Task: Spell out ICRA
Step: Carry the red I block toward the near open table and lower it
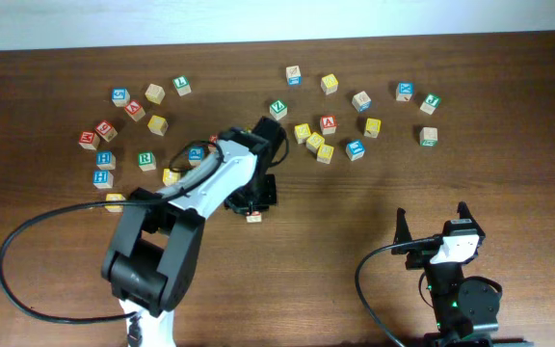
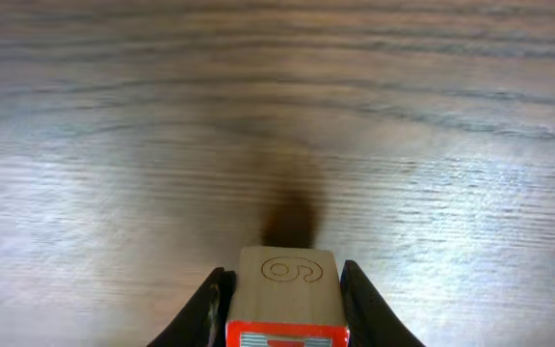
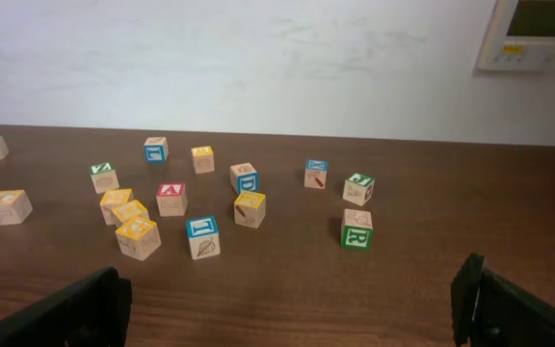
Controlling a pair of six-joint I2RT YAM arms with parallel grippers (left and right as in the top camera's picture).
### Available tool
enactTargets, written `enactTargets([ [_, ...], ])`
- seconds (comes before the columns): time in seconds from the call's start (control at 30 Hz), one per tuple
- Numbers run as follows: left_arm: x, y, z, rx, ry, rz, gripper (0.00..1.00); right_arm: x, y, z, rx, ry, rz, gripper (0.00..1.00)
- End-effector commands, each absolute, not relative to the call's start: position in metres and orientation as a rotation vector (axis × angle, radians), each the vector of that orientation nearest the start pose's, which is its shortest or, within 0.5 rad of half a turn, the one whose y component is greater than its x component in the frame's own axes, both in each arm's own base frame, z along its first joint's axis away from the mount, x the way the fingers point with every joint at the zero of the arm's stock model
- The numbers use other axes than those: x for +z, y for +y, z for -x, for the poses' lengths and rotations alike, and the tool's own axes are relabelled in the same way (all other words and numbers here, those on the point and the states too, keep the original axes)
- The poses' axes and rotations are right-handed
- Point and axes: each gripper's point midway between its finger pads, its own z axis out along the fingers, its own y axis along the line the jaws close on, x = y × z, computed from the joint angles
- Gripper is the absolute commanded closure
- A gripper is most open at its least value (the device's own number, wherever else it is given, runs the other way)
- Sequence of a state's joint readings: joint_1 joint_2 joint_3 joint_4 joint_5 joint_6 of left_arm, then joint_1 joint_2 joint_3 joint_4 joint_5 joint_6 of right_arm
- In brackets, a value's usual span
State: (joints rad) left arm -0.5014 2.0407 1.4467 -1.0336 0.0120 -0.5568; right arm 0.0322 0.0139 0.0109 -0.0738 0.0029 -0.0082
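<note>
Dark wood-grain table [image 1: 509, 183] below a white wall [image 3: 258, 58]. Just left of its middle, toward the front edge: red-faced cube [image 2: 284, 280], letter unreadable, a curled figure engraved on its bare wooden side. Clamped on both flanks by the left gripper [image 2: 284, 318], black fingers [image 2: 366, 313] pressed against the wood. Farther back and right of centre, among yellow and blue blocks [image 1: 316, 143]: red A cube [image 1: 328, 122], lying loose. Toward the right edge, standing alone: green cube [image 3: 356, 228], letter resembling an R on its side. Near the front edge, right of centre: right gripper [image 1: 432, 214], fingers spread wide, holding nothing, well apart from every block.
</note>
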Motion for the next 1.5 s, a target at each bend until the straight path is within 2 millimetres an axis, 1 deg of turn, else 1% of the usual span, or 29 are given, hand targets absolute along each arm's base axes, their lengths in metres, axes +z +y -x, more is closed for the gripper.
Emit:
enactTargets([
  [0.0, 0.021, -0.169, -0.316, 0.058, 3.221, 0.043, 0.76, 0.155, 0.006, -0.246, 0.01, 1.652, 0.03, 0.02],
  [0.07, 0.022, -0.155, -0.318, 0.183, 3.196, 0.036, 0.76, 0.155, 0.006, -0.246, 0.01, 1.652, 0.03, 0.02],
  [0.17, 0.022, -0.15, -0.315, 0.22, 3.204, 0.034, 0.76, 0.155, 0.006, -0.246, 0.01, 1.652, 0.03, 0.02],
  [0.23, 0.024, -0.145, -0.306, 0.255, 3.236, 0.03, 0.75, 0.155, 0.006, -0.246, 0.01, 1.652, 0.03, 0.02],
  [0.27, 0.024, -0.142, -0.306, 0.272, 3.238, 0.033, 0.76, 0.155, 0.006, -0.246, 0.01, 1.652, 0.03, 0.02],
  [0.33, 0.025, -0.135, -0.307, 0.28, 3.245, 0.068, 0.78, 0.155, 0.006, -0.246, 0.01, 1.652, 0.03, 0.02],
  [0.4, 0.026, -0.113, -0.309, 0.273, 3.277, 0.182, 0.77, 0.155, 0.006, -0.246, 0.01, 1.652, 0.03, 0.02],
  [0.43, 0.026, -0.11, -0.307, 0.239, 3.298, 0.221, 0.76, 0.155, 0.006, -0.246, 0.01, 1.652, 0.03, 0.02],
  [0.5, 0.026, -0.105, -0.306, 0.217, 3.321, 0.222, 0.76, 0.155, 0.006, -0.246, 0.01, 1.652, 0.03, 0.02],
  [0.53, 0.026, -0.108, -0.304, 0.173, 3.342, 0.208, 0.76, 0.155, 0.006, -0.246, 0.01, 1.652, 0.03, 0.02],
  [0.6, 0.027, -0.121, -0.298, 0.027, 3.389, 0.12, 0.76, 0.155, 0.006, -0.246, 0.01, 1.652, 0.03, 0.02],
  [0.77, 0.025, -0.115, -0.28, 0.066, 3.455, 0.106, 0.76, 0.155, 0.006, -0.246, 0.01, 1.652, 0.03, 0.02],
  [0.93, 0.026, -0.113, -0.275, 0.076, 3.479, 0.079, 0.78, 0.155, 0.006, -0.246, 0.01, 1.652, 0.03, 0.02],
  [1.0, 0.033, -0.105, -0.271, 0.077, 3.495, 0.097, 0.79, 0.155, 0.006, -0.246, 0.01, 1.652, 0.03, 0.01],
  [1.1, 0.051, -0.094, -0.28, 0.019, 3.432, 0.174, 0.79, 0.155, 0.006, -0.246, 0.01, 1.652, 0.03, 0.02],
  [1.17, 0.075, -0.082, -0.287, -0.055, 3.356, 0.254, 0.79, 0.155, 0.006, -0.246, 0.01, 1.652, 0.03, 0.02],
  [1.23, 0.107, -0.071, -0.289, -0.141, 3.26, 0.328, 0.78, 0.155, 0.006, -0.246, 0.01, 1.652, 0.03, 0.02],
  [1.27, 0.126, -0.066, -0.284, -0.161, 3.214, 0.341, 0.78, 0.155, 0.006, -0.246, 0.01, 1.652, 0.03, 0.02],
  [1.33, 0.16, -0.068, -0.265, -0.185, 3.149, 0.297, 0.78, 0.155, 0.006, -0.246, 0.01, 1.652, 0.03, 0.02],
  [1.37, 0.167, -0.07, -0.258, -0.192, 3.133, 0.284, 0.78, 0.155, 0.006, -0.246, 0.01, 1.652, 0.03, 0.02],
  [1.4, 0.168, -0.071, -0.253, -0.194, 3.128, 0.284, 0.78, 0.155, 0.006, -0.246, 0.01, 1.652, 0.03, 0.02],
  [1.43, 0.166, -0.071, -0.243, -0.194, 3.13, 0.272, 0.77, 0.155, 0.006, -0.246, 0.01, 1.652, 0.03, 0.02],
  [1.47, 0.155, -0.07, -0.23, -0.183, 3.155, 0.315, 0.77, 0.155, 0.006, -0.246, 0.01, 1.652, 0.03, 0.02],
])
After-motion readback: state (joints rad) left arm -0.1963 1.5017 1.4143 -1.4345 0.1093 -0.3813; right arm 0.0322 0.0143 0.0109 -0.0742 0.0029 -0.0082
